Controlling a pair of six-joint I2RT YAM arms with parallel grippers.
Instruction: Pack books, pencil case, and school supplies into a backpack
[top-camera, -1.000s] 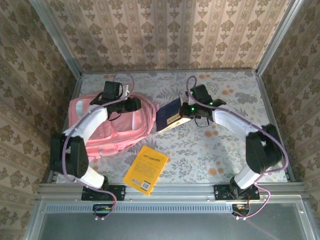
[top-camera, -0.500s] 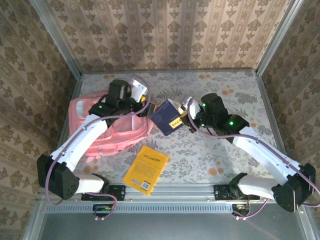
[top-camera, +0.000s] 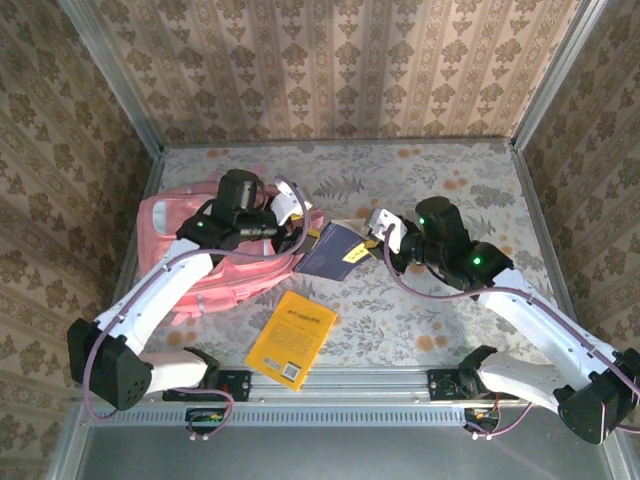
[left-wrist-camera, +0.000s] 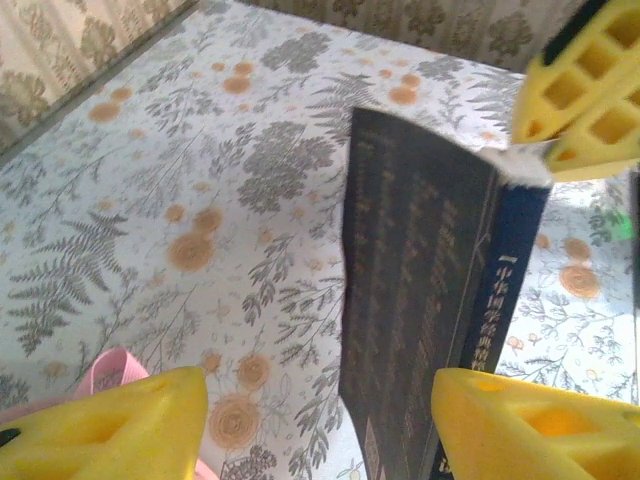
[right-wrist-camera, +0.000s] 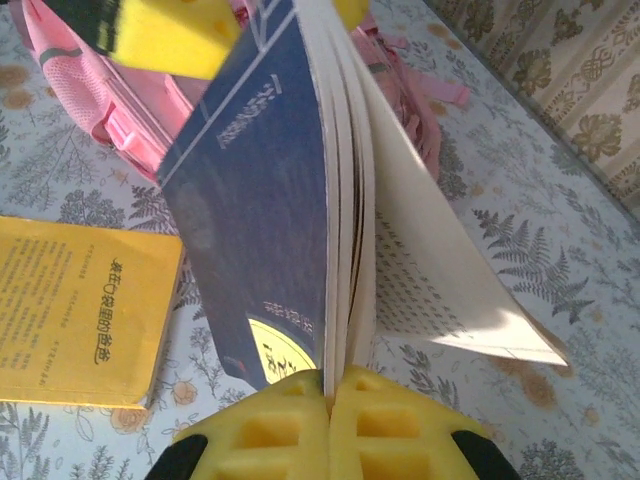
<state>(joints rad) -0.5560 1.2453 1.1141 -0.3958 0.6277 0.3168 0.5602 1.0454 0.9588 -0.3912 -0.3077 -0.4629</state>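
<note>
Right wrist: splayed pages (right-wrist-camera: 420, 270); navy book (right-wrist-camera: 262, 220)

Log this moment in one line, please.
right claw: shut on navy book | left claw: open, near it | yellow book: on table

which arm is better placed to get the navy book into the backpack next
Right, probably: the right claw is shut on the navy book, tilted up beside the backpack. The left claw is open and holds nothing, with the book's end between its fingers.

Our right gripper (right-wrist-camera: 330, 385) pinches the navy book (right-wrist-camera: 265, 200); the yellow book (right-wrist-camera: 70, 320) lies left of it and the backpack (right-wrist-camera: 120, 100) beyond it.
</note>
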